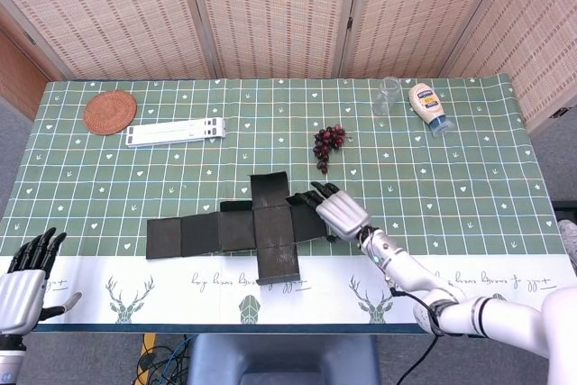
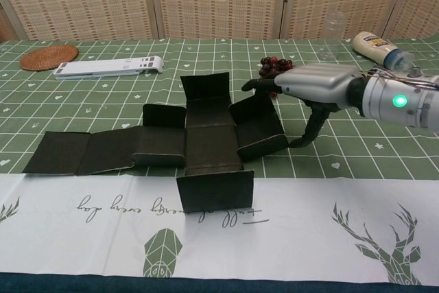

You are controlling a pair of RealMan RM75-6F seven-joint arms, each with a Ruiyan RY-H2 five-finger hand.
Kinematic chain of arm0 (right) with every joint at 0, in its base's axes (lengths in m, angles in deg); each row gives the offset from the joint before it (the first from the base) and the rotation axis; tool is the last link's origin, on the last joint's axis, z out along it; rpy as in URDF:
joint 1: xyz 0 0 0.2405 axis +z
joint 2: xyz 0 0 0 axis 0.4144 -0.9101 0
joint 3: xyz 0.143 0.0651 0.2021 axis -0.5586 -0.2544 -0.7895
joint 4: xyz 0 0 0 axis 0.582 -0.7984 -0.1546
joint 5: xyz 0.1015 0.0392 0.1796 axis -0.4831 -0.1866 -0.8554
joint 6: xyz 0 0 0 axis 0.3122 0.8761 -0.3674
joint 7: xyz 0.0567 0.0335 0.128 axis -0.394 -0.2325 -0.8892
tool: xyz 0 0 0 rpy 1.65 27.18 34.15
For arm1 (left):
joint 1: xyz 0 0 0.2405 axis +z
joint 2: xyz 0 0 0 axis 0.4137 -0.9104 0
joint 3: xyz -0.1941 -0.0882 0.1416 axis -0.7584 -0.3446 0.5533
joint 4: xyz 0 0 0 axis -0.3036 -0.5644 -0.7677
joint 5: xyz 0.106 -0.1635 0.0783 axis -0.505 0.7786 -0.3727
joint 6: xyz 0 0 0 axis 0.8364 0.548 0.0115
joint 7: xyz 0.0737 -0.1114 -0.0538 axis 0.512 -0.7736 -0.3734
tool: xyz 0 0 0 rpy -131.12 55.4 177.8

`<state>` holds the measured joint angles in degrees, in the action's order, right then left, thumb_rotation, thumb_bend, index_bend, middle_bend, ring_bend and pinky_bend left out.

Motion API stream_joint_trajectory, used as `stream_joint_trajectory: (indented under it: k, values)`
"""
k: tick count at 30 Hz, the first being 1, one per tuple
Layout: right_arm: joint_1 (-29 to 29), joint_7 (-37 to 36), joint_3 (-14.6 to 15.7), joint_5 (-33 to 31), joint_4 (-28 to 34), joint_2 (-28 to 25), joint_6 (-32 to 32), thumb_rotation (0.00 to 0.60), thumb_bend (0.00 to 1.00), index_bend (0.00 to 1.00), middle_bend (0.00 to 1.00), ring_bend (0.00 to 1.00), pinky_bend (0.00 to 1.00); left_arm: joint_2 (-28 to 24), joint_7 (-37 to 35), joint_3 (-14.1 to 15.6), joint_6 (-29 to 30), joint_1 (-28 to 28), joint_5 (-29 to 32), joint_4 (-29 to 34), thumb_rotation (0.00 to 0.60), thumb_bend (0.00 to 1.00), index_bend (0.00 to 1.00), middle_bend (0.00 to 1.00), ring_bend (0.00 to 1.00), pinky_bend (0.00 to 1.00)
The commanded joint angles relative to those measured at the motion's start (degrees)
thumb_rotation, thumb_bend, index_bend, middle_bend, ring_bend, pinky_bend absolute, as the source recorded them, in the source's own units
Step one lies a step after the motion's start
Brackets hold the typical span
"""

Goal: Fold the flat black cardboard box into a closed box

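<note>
The flat black cardboard box (image 1: pixel 257 227) lies as a cross near the table's front edge, with its side flaps partly raised (image 2: pixel 206 145). A long strip of panels runs out to its left (image 2: pixel 82 152). My right hand (image 1: pixel 335 212) rests against the raised right flap (image 2: pixel 257 125), its fingers (image 2: pixel 264 84) over the flap's far top edge and the thumb (image 2: pixel 306 134) down beside the flap. It holds nothing. My left hand (image 1: pixel 22 290) hangs off the table's front left corner with fingers spread and empty, seen only in the head view.
A bunch of dark grapes (image 1: pixel 328 142) lies just behind the box and the right hand. At the back right are a clear glass (image 1: pixel 388 95) and a mayonnaise bottle (image 1: pixel 428 107). At the back left are a woven coaster (image 1: pixel 110 112) and a white folding stand (image 1: pixel 176 131).
</note>
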<state>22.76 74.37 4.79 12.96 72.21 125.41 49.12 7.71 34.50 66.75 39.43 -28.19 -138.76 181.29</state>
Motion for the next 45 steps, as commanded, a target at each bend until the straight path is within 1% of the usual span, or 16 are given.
stream_joint_trajectory:
  k: [1,5,8,11,17,20,23,27,29,32,34,37,45]
  values:
    - [3.37,2.32,-2.12,0.94,-6.54,4.8,1.93,0.6,0.2,0.0,0.14,0.06,0.13,-0.09,-0.04,0.0,0.07,0.03,-0.07,0.08,0.6,0.14,0.0,0.0,0.0,0.08]
    - [6.47,2.05,-4.53,0.22,-14.4,9.82,2.59,0.6,0.21,0.0,0.14,0.06,0.13,-0.24,-0.01,-0.1,0.02,0.06,0.14,0.18,0.6,0.14,0.0,0.0,0.0,0.08]
    - [7.51,0.25,-5.59,0.25,-15.32,10.31,3.09,0.6,0.22,0.0,0.14,0.06,0.13,-0.5,-0.04,-0.08,0.15,0.15,0.08,0.35,0.6,0.14,0.0,0.0,0.0,0.08]
    - [7.12,-4.28,-6.0,0.94,-10.72,7.66,3.61,0.6,0.23,0.0,0.14,0.06,0.13,-0.72,-0.13,-0.15,0.47,0.34,0.13,0.4,0.6,0.14,0.0,0.0,0.0,0.08]
    - [5.26,-11.05,-5.06,3.69,4.26,-1.98,3.94,0.6,0.24,0.0,0.14,0.06,0.13,-0.67,0.08,-0.13,0.16,0.1,-0.18,0.61,0.6,0.14,0.0,0.0,0.0,0.08]
    - [4.66,-12.37,-4.25,4.82,8.83,-4.47,4.45,0.6,0.24,0.0,0.15,0.06,0.13,-0.66,0.29,-0.13,0.17,0.06,-0.3,0.76,0.6,0.14,0.0,0.0,0.0,0.08]
    - [4.88,-13.27,-3.34,5.02,11.79,-5.5,3.33,0.6,0.24,0.01,0.17,0.06,0.13,-0.61,0.56,-0.12,0.16,0.01,-0.41,0.95,0.6,0.14,0.0,0.0,0.0,0.08]
    - [6.31,-10.68,-1.18,5.07,12.92,-5.39,0.23,0.6,0.24,0.09,0.2,0.06,0.13,-0.5,0.76,0.07,0.42,0.22,-0.63,1.15,0.6,0.14,0.0,0.0,0.0,0.08]
    - [7.02,-8.41,-0.07,4.54,12.6,-4.88,-1.3,0.6,0.24,0.13,0.21,0.06,0.13,-0.52,0.72,0.12,0.7,0.45,-0.58,1.14,0.6,0.14,0.0,0.0,0.0,0.08]
    - [7.57,-4.64,1.06,3.89,11.27,-3.49,-1.77,0.6,0.25,0.2,0.23,0.06,0.13,-0.56,0.52,0.22,0.92,0.7,-0.55,0.99,0.6,0.14,0.0,0.0,0.0,0.08]
    - [7.85,-3.05,1.57,3.17,10.68,-2.58,-2.16,0.6,0.27,0.25,0.25,0.06,0.13,-0.56,0.42,0.28,0.97,0.76,-0.64,0.91,0.6,0.14,0.0,0.0,0.0,0.08]
    - [8.4,-1.37,2.2,2.22,10.18,-1.37,-2.91,0.6,0.28,0.29,0.26,0.07,0.13,-0.48,0.19,0.32,1.13,0.88,-0.77,0.72,0.6,0.14,0.0,0.0,0.0,0.08]
    - [9.74,2.6,3.21,3.08,6.71,2.6,-2.13,0.6,0.34,0.41,0.3,0.11,0.13,-0.29,-0.58,0.38,1.11,1.14,-0.61,-0.04,0.6,0.14,0.0,0.0,0.0,0.08]
